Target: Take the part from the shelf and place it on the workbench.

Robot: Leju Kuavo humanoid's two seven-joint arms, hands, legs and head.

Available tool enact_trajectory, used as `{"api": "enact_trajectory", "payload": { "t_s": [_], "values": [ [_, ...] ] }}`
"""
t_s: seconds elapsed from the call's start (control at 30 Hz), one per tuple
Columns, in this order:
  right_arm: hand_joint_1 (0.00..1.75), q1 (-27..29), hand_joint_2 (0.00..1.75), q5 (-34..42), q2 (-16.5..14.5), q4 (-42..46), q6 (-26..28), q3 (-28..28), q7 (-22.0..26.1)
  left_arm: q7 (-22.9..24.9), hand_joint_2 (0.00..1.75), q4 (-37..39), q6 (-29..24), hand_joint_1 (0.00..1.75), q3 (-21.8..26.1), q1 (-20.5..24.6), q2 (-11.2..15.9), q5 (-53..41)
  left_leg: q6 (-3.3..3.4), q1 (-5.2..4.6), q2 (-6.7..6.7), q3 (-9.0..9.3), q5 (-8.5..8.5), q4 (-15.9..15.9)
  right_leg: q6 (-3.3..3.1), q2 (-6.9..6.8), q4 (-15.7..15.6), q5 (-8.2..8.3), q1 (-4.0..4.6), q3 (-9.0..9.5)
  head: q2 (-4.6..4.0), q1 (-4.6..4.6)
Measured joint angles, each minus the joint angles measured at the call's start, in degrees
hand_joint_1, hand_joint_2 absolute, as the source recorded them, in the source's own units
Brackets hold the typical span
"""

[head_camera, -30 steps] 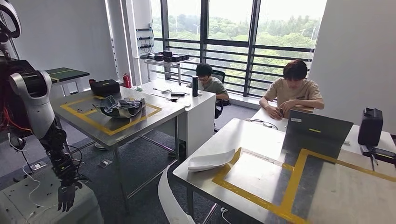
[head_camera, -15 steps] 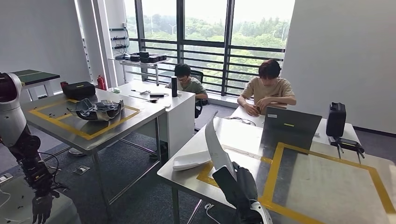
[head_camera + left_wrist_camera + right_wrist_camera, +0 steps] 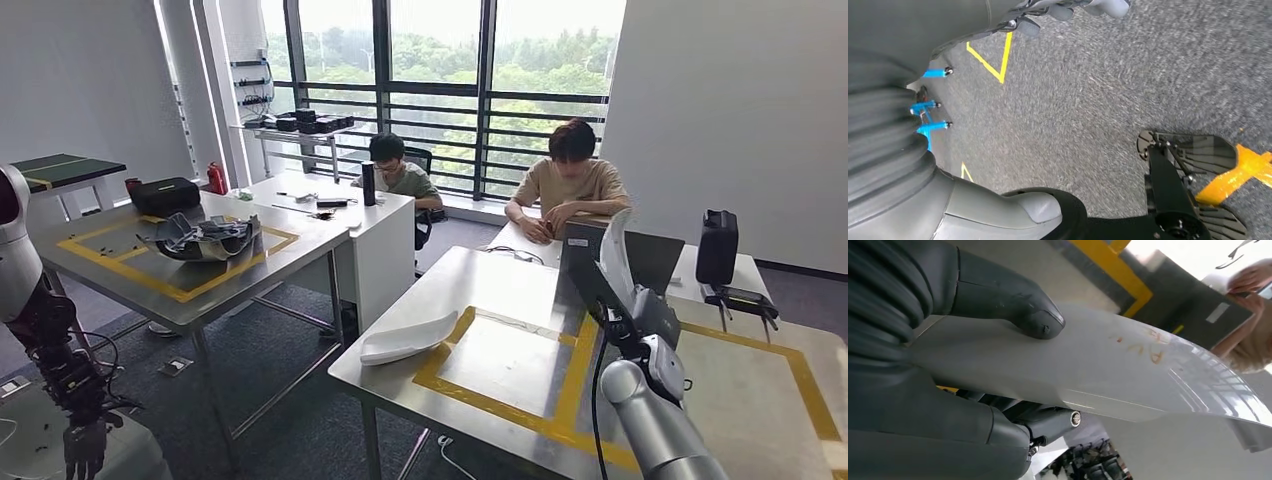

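Only the right hand was in use. The right hand [image 3: 640, 315] was raised over the steel desk [image 3: 500, 290] and was clamped on the white part [image 3: 612, 255], a long curved panel. In the head view the part stood nearly upright above the right hand. In the right wrist view the thick grey thumb [image 3: 1018, 307] pressed on one face of the part [image 3: 1108, 370] and the darker fingers [image 3: 1048, 422] lay against the opposite face. Faint orange marks showed on the part's surface just beyond the thumb.

Yellow tape [image 3: 500, 405] outlined a rectangle on the desk. The right hand was above the tape's far edge. A second white part [image 3: 405, 340] lay flat on the desk's near corner, well apart from the right hand and touching the tape's corner. A dark laptop [image 3: 650, 260] stood on the desk just behind the held part. A black case [image 3: 717, 247] stood beyond the right hand, near the desk's far side.

The left hand [image 3: 85, 448] hung low beside the robot's body, well apart from the desk. Its fingers pointed downward and held nothing; the views did not show clearly whether they were spread or curled.

Two people [image 3: 565, 185] sat at separate further desks beyond the right hand. Another steel desk [image 3: 170, 280] beyond the left hand carried a pile of grey parts [image 3: 200, 238] inside its own yellow tape outline.
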State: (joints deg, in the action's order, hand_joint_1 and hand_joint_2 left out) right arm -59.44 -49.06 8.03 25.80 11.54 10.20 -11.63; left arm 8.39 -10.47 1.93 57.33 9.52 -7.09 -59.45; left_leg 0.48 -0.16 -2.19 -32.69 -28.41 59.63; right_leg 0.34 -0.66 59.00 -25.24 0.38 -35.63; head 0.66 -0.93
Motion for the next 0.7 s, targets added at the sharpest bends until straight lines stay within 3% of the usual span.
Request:
{"api": "enact_trajectory", "payload": {
  "t_s": [0.23, 0.47, 0.6, 0.7],
  "values": [
    [1.75, 3.7, 1.75, -3.9, 3.3, -6.2, -2.9, -0.3, -8.3, -1.5, 1.75, 0.0, 1.3, 0.00, -0.8, 0.4, -0.1, -1.0, 0.00, 0.03, 0.14, 0.04, -0.01, 0.0, -0.02, -0.07, 0.0, -0.03, 0.00, 0.09, 0.00, -0.01],
    [1.75, 8.6, 1.75, -4.2, 5.4, -8.6, -3.1, -0.5, -9.7, -2.4, 1.75, 0.0, 1.9, 0.00, -1.0, 0.6, -0.1, -1.1, 0.06, -0.07, 0.11, 0.02, -0.05, 0.0, -0.01, -0.08, 0.0, -0.03, -0.09, 0.09, 0.00, 0.01],
    [0.00, 9.2, 0.00, -4.4, 5.7, -9.1, -3.4, -0.5, -9.8, -2.4, 1.75, 0.0, 1.9, 0.00, -1.0, 0.6, -0.2, -1.0, 0.06, -0.08, 0.11, 0.02, -0.05, 0.0, -0.01, -0.07, 0.0, -0.03, -0.10, 0.09, 0.00, -0.01],
    [0.00, 9.3, 0.00, -4.5, 5.9, -9.3, -4.2, -0.5, -9.8, -2.3, 1.75, 0.0, 1.9, 0.00, -1.0, 0.6, -0.2, -0.8, 0.06, -0.08, 0.11, 0.02, -0.05, 0.0, -0.01, -0.06, 0.0, -0.03, -0.10, 0.09, 0.00, -0.01]
  ]
}}
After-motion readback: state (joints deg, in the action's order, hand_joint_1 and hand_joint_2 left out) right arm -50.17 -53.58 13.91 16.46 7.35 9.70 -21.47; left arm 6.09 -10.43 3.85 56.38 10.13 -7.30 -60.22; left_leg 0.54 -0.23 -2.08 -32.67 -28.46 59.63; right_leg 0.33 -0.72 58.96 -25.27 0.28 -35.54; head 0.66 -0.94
